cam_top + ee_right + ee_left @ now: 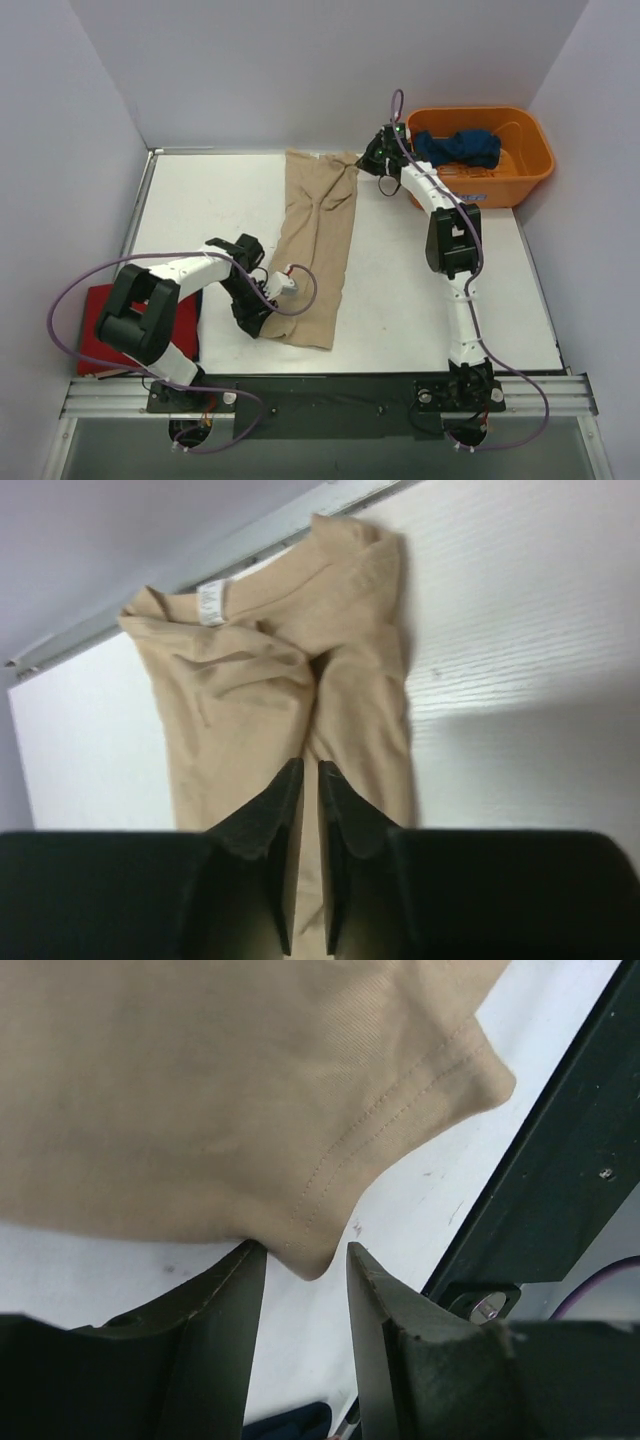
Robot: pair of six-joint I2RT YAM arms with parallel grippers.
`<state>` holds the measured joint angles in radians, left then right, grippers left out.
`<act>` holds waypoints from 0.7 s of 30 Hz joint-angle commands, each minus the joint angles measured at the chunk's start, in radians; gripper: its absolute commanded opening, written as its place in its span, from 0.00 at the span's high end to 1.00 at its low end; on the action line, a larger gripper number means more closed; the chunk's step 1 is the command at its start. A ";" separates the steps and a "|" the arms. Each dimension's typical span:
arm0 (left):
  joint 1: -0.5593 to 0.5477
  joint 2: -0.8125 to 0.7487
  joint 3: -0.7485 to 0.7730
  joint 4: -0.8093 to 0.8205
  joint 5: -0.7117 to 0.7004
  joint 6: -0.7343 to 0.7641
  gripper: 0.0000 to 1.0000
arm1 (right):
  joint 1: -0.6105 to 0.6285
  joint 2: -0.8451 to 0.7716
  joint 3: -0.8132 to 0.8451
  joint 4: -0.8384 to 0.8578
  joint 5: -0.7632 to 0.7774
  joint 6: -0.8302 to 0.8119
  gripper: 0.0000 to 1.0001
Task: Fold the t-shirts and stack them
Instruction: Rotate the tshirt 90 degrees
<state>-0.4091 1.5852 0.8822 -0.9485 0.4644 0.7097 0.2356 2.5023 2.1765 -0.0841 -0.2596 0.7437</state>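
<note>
The tan t-shirt (320, 240) lies on the white table, folded into a long strip that runs from the back edge toward the front. My left gripper (265, 326) is partly closed at its near left corner. In the left wrist view the hem corner (312, 1250) sits between the fingertips of that gripper (305, 1252). My right gripper (374, 164) is by the shirt's far right corner. In the right wrist view it (310, 767) is shut to a thin slit over the collar end (240, 680). The red t-shirt (95, 318) lies folded at the near left. The dark blue t-shirt (458, 148) lies in the bin.
An orange plastic bin (532, 150) stands at the back right corner. A black rail (330, 392) runs along the table's front edge, close to my left gripper (560, 1160). Walls close in the left, back and right sides.
</note>
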 commanded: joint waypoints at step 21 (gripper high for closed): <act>-0.149 0.024 -0.045 0.053 -0.033 -0.004 0.53 | 0.065 0.162 0.108 0.320 -0.026 0.237 1.00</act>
<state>-0.5610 1.5898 0.8570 -0.9314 0.4583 0.7078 0.2928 2.7647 2.3310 0.1852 -0.3595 0.9733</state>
